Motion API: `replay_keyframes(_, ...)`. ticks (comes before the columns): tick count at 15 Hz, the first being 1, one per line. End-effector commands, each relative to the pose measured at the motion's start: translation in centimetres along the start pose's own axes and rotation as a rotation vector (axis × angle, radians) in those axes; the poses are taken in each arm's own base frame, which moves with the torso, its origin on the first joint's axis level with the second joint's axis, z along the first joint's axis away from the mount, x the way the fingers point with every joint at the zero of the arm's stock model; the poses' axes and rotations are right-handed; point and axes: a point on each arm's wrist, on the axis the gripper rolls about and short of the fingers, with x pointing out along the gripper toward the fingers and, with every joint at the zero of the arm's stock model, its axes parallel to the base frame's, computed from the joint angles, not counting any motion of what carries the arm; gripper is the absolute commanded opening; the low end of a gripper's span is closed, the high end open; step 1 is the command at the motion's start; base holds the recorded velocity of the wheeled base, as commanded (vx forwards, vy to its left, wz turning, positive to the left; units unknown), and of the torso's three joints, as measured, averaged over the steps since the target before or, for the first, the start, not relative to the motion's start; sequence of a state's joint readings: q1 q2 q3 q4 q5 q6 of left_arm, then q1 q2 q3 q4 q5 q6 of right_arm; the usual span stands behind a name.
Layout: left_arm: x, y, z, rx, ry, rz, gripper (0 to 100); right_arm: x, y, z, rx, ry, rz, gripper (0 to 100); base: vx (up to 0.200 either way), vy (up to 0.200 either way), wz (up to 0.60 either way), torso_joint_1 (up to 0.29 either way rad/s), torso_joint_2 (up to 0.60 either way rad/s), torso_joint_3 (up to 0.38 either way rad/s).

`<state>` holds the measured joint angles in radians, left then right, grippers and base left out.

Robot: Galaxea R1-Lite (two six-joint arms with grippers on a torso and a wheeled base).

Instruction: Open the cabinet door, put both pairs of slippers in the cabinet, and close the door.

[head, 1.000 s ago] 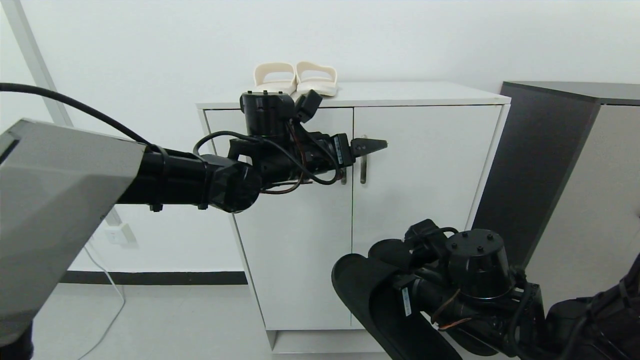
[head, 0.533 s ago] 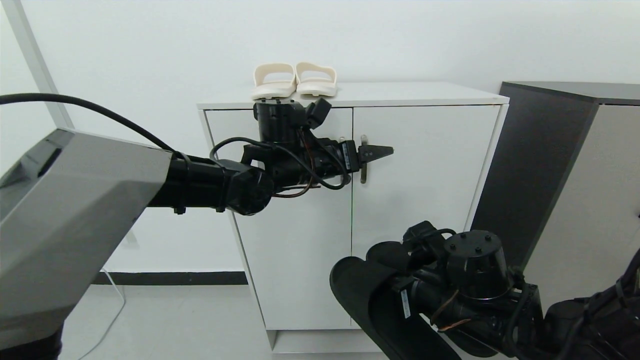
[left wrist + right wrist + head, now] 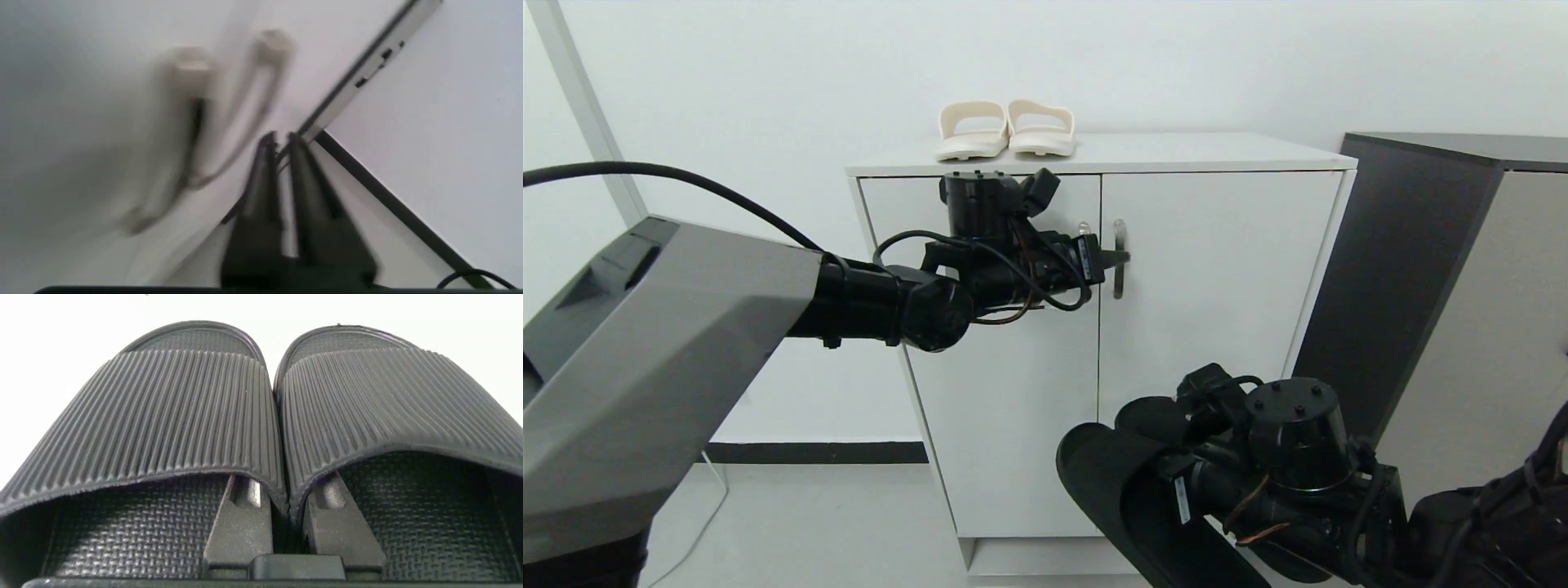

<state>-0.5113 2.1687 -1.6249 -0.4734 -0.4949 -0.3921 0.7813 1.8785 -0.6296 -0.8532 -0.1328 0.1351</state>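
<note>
left wrist view gives me the left tool (image 3: pixel 282 159) closed, empty, beside blurred door handles (image 3: pixel 181 73), right tool (image 3: pixel 283 494) pinching black slippers (image 3: pixel 196 400) lower right in head view, cream slippers (image 3: pixel 1005 131) at cabinet (image 3: pixel 1217 286) top's front edge

The left arm (image 3: pixel 874 298) stretches level and forward; the left gripper (image 3: pixel 1119 257) points ahead, its fingers (image 3: pixel 261 188) almost together, seemingly closed in the blurred wrist view; the right arm (image 3: pixel 1462 523) sits low and bent; the right gripper (image 3: pixel 286 494) pinches the black slippers (image 3: pixel 188 400) between its fingers.
</note>
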Motion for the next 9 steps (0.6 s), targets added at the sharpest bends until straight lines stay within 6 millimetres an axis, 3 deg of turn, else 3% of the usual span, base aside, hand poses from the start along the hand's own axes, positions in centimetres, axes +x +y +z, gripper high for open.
replay_keyframes(1, -0.1, -0.4, 0.0, 0.0, 0.002, -0.008, 0, -0.2, 0.2, -0.1, -0.002, 0.003, 0.01, 0, 0.0, 0.0, 0.0, 0.0, 0.0, 0.0)
replay_keyframes(9, -2.0, -1.4, 0.5, -0.003, 0.006, -0.001, 0, -0.3, 0.2, -0.4, -0.005, 0.016, 0.032, 0, 0.0, 0.0, 0.0, 0.0, 0.0, 0.0)
